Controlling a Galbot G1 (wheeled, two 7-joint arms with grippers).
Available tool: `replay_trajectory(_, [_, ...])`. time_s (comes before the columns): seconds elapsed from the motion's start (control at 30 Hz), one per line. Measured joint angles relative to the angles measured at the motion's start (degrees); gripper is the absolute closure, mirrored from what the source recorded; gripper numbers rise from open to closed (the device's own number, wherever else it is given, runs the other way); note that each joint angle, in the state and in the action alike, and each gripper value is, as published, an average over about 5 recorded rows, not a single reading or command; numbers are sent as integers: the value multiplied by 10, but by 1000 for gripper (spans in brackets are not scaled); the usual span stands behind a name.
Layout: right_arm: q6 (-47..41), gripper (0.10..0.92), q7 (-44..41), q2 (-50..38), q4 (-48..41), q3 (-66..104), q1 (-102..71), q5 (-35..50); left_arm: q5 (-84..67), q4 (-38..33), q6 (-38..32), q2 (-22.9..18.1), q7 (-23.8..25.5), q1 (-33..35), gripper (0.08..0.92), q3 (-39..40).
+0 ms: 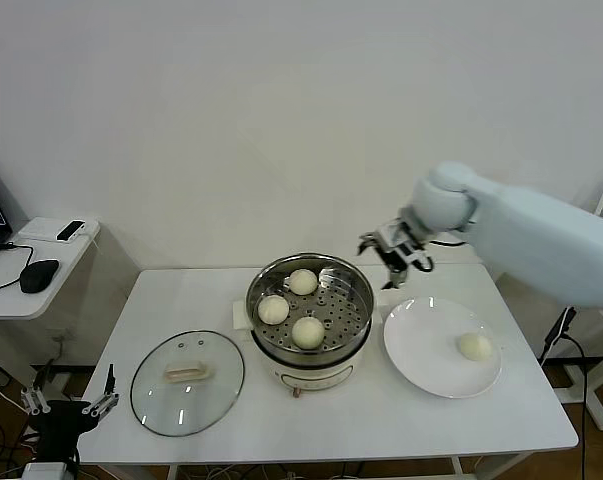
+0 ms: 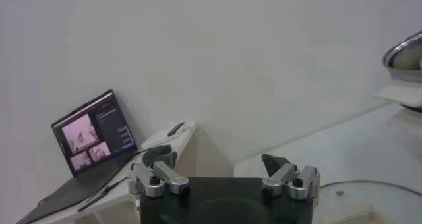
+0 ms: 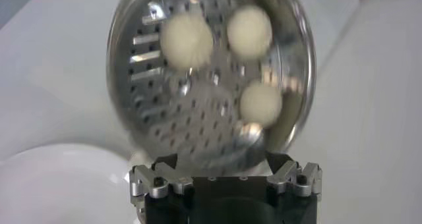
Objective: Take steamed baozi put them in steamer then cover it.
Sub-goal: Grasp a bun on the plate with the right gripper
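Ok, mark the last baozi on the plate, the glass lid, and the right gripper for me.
last baozi (image 1: 474,346): head view, centre of the bun on the white plate.
glass lid (image 1: 187,373): head view, on its cream handle, lying on the table.
right gripper (image 1: 396,262): head view, between its open fingertips, above the table beside the steamer.

Head view: high, looks forward and down over the whole table (image 1: 181,300), wall behind; steamer (image 1: 309,318) central, lid (image 1: 187,382) and plate (image 1: 442,346) either side.

Left wrist view: low, beside the table's edge, faces across toward the wall and a laptop (image 2: 94,137); steamer rim (image 2: 403,53) just enters at the frame edge.

Right wrist view: close above the steamer (image 3: 210,74), looks down into its tray. All three views share the steamer.
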Motion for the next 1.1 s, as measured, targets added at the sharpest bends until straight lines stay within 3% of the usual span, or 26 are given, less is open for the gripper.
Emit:
replay_trajectory(0.5, [11, 203, 3, -132, -37, 210, -253, -78, 1, 9, 2, 17, 0, -4, 177, 19])
replay_trajectory(1.1, [47, 203, 23, -84, -148, 311, -385, -176, 2, 10, 2, 11, 1, 5, 177, 11])
